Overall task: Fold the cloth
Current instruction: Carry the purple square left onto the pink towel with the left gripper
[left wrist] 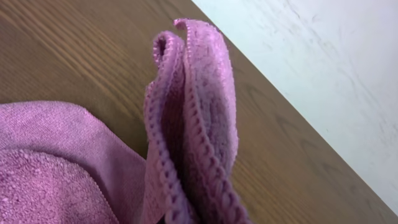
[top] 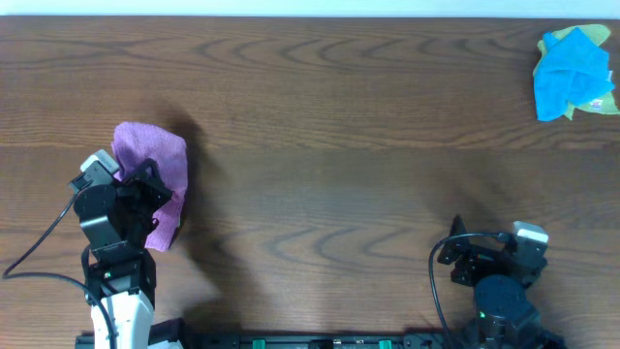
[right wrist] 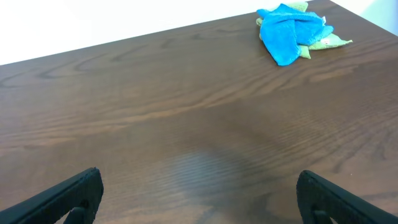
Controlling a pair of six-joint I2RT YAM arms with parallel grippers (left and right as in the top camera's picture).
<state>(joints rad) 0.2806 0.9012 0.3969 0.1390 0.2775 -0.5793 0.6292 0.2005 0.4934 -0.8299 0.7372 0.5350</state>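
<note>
The cloth (top: 155,150) lies at the left of the tabletop (top: 339,145), bunched into a narrow strip. Its long axis runs from the far side toward the near edge, and the near end slants a little to the right. The left pincer (top: 147,189) sits over the strip's middle and near part. In the left wrist view a doubled fold of the cloth (left wrist: 205,112) stands up off the wood with its stitched hems side by side and its tip pointing away toward the far edge. The left pincer is clenched on that fold (its fingers are hidden by the fabric). The rest of the cloth slumps to the left. The right pincer (right wrist: 199,190) is released, jaws wide apart over bare wood, well apart from the cloth. At the far right corner a blue cloth (top: 572,73) lies crumpled on a yellow-green cloth (top: 593,33).
</note>
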